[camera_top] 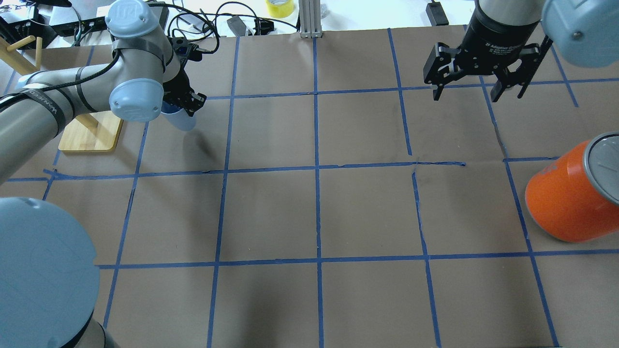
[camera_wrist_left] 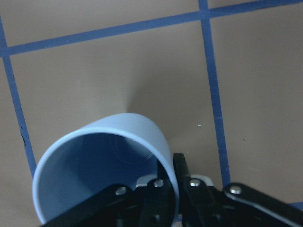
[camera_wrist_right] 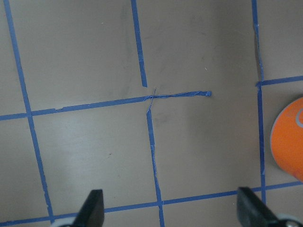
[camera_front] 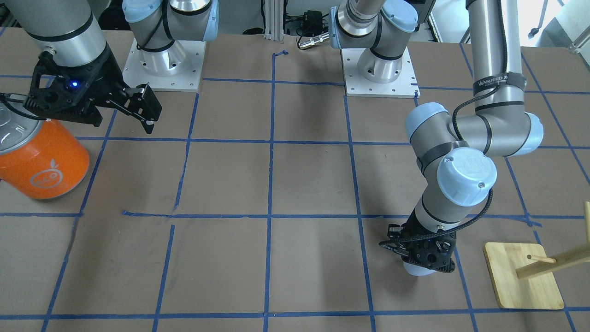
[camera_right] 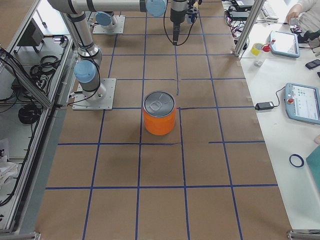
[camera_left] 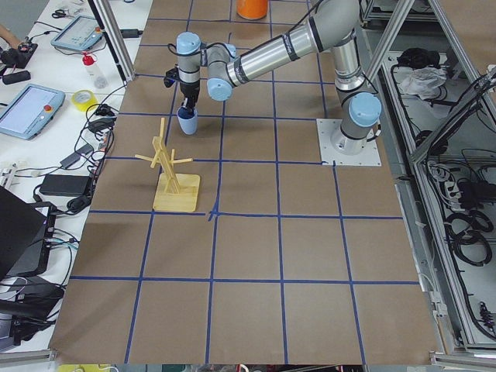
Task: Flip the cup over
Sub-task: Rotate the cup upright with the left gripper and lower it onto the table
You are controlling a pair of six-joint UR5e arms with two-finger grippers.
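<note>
Cup (camera_wrist_left: 102, 156) wall pinched by left tool (camera_wrist_left: 171, 178) — one finger inside (other outside).

One camera looks forward and down from behind the robot (camera_front: 166, 55); another faces it across the desk (camera_front: 313, 184). Both share the orange can (camera_front: 44, 161). Two end cameras view the desk lengthwise from afar. Wrist cameras look down, the left close over the cup (camera_wrist_left: 94, 165).

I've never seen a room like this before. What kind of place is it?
Probably a robot lab: robot arms bolted to a table gridded with blue tape, and control tablets on the bench beside it.
</note>
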